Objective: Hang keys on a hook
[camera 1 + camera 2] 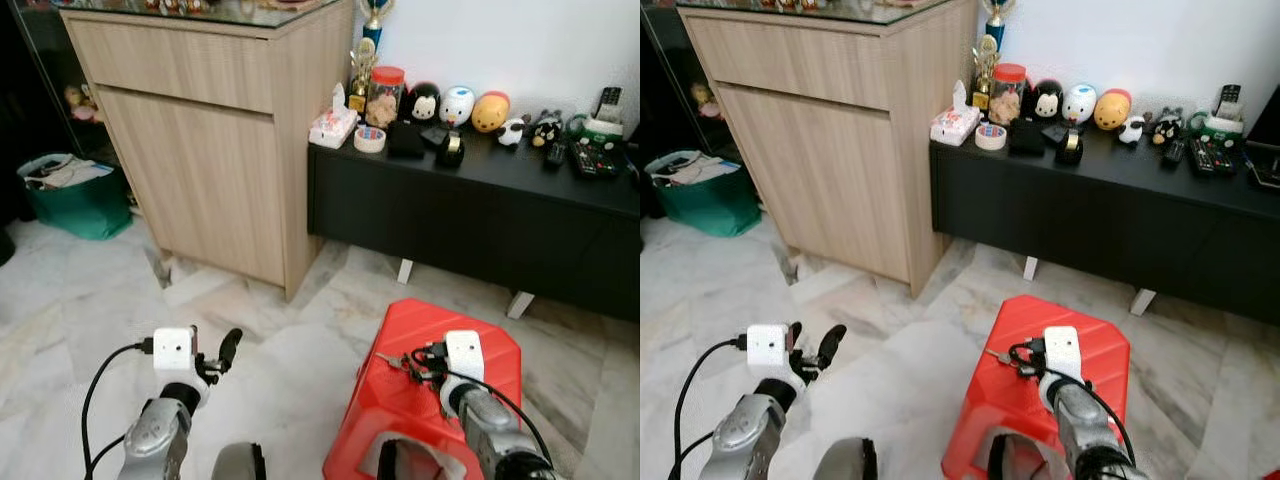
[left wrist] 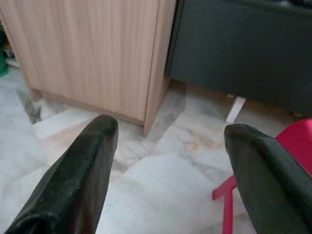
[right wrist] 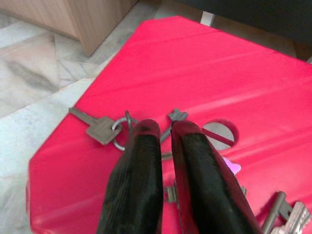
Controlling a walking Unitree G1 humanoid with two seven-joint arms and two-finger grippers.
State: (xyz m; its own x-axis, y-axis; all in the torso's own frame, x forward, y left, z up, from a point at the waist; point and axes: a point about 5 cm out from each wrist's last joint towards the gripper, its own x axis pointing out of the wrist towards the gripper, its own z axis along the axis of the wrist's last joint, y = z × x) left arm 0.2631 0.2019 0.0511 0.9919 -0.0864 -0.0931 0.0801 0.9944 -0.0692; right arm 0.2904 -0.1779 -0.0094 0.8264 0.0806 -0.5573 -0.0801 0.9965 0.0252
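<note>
From the head views, the right gripper (image 1: 415, 362) is reaching over the near left part of a red stool (image 1: 470, 335), where the keys (image 1: 392, 361) are lying close to the stool's left edge. The left gripper (image 1: 222, 355) is hanging over bare marble floor (image 1: 290, 350), well apart from the stool. A wooden cabinet (image 1: 210, 130) is standing ahead on the left, touching a low black sideboard (image 1: 470, 215) that is running off to the right and carrying toys, a tape roll and remotes. Open floor is lying between the stool and both pieces of furniture.

In the left wrist view, the left gripper's fingers (image 2: 78, 180) are standing wide apart with nothing between them, pointing at the cabinet's corner (image 2: 156, 97) and open floor.

In the right wrist view, the right gripper's fingers (image 3: 139, 180) are pressing nearly together over the key ring (image 3: 122, 134); whether they are pinching it, I cannot tell. One key (image 3: 95, 126) is pointing toward the stool's edge.
</note>
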